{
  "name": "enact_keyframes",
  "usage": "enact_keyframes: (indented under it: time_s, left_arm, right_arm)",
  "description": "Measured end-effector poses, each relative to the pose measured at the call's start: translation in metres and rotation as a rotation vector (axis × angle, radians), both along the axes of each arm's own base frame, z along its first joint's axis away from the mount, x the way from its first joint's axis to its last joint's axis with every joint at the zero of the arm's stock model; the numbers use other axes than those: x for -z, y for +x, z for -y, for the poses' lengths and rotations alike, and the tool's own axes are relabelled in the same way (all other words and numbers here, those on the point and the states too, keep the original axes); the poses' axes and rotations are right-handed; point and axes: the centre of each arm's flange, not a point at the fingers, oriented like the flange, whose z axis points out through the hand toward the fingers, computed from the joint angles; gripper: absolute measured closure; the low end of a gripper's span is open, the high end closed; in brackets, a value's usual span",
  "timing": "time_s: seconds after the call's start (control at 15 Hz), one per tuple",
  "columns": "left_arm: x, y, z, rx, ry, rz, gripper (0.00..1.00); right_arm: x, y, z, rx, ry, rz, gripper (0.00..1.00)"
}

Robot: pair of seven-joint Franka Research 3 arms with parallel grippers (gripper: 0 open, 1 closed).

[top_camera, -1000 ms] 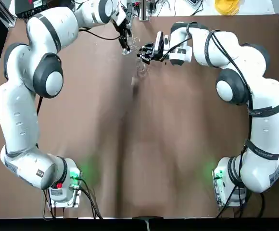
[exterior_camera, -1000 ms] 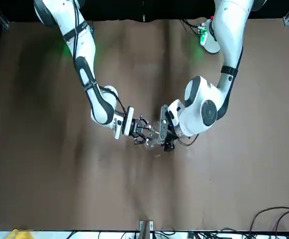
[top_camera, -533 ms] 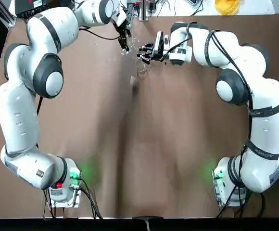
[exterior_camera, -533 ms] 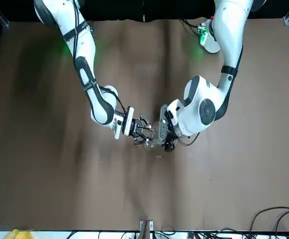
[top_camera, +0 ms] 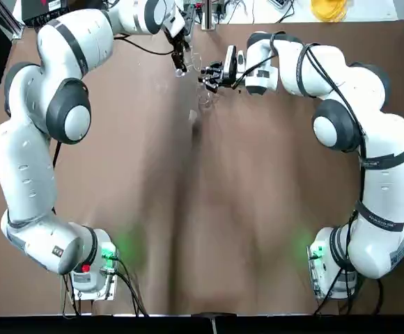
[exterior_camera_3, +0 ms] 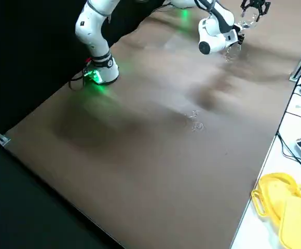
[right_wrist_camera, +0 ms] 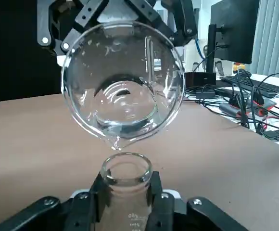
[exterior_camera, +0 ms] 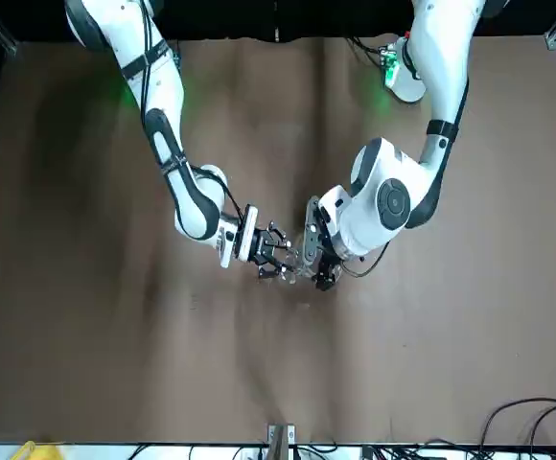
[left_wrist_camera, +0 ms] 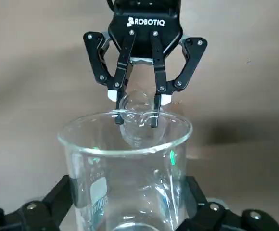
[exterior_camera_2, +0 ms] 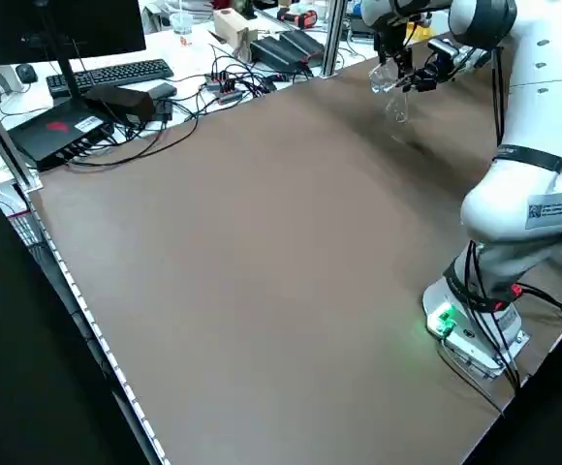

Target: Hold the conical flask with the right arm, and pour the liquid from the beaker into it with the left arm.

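Note:
The conical flask (right_wrist_camera: 126,179) stands upright, and my right gripper (right_wrist_camera: 126,193) is shut on its neck. Its open mouth faces up. The beaker (right_wrist_camera: 122,79) hangs tilted just above it, spout down over the mouth, with my left gripper (left_wrist_camera: 127,202) shut on its wall. A shallow pool of clear liquid (right_wrist_camera: 126,121) lies against the beaker's lower side near the spout; I see no stream. In the top view both grippers meet at the table's far middle, the left gripper (top_camera: 180,61) beside the right gripper (top_camera: 212,75). The left wrist view shows the flask's mouth (left_wrist_camera: 135,103) past the beaker's rim.
The brown table (top_camera: 202,209) is bare around the arms. A yellow container (exterior_camera_3: 283,207) sits off the table's far edge. Cables, a keyboard (exterior_camera_2: 107,73) and a monitor stand beyond that same edge.
My left wrist has turned and shifted slightly toward the table's far edge, tipping the beaker further over the flask. The right arm and flask have stayed in place.

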Motion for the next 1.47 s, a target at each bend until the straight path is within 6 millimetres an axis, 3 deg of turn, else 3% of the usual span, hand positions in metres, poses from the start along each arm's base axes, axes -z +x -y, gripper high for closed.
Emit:
enact_keyframes:
  time_s: [1.47]
  left_arm:
    - [-0.0006,-0.009,0.0103,0.036,0.094,0.035,0.04]
  right_arm:
    - [-0.0002,-0.0025,-0.0037,-0.006,-0.001,0.001,0.61]
